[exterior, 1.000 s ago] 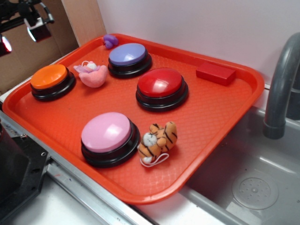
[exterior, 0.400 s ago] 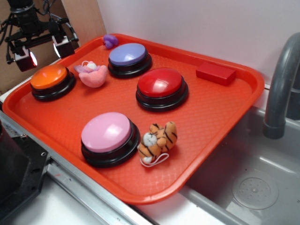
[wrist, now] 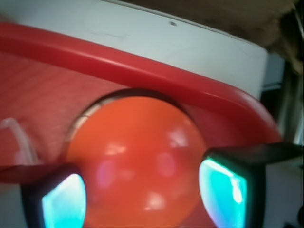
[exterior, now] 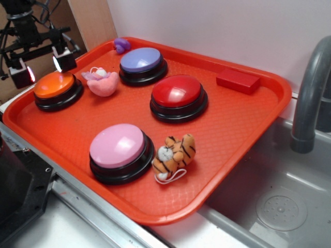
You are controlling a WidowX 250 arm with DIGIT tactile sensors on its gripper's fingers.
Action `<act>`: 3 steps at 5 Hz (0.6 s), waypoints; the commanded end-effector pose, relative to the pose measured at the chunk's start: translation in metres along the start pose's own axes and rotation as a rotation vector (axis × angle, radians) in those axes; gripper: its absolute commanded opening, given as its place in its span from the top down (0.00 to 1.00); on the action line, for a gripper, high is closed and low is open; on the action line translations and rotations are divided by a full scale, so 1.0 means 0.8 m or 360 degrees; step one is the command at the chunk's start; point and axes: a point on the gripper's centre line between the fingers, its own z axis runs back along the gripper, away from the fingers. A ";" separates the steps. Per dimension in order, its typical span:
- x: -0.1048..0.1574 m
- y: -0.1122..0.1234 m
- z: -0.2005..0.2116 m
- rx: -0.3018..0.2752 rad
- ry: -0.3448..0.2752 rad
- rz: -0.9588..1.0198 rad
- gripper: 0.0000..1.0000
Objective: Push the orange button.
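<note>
I have the gripper above the orange button at the tray's left corner, jaws spread wide (dome between them). It looks unpressed, though contact is unclear; pushing down remains.

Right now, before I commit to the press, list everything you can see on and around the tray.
Glossy orange dome button on a black base: one, tray's far-left corner, under the gripper.
Purple dome button: one, back of tray.
Red dome button: one, tray middle.
Pink dome button: one, front of tray.
Pink plush toy: one, between orange and purple buttons.
Striped tiger plush: one, beside the pink button.
Small purple object: one, back rim.
Red rectangular block: one, back right.
Red plastic tray: one.
Grey faucet: one, right, over the sink.
Gripper: one, black, open, straddling the orange button.
</note>
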 end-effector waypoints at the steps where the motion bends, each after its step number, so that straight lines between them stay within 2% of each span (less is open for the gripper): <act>1: -0.001 0.007 -0.011 -0.0048 -0.0191 -0.0030 0.00; 2: -0.008 0.005 -0.027 -0.0102 -0.0145 -0.0004 0.00; 3: -0.011 0.005 -0.026 -0.0115 -0.0126 0.0008 0.00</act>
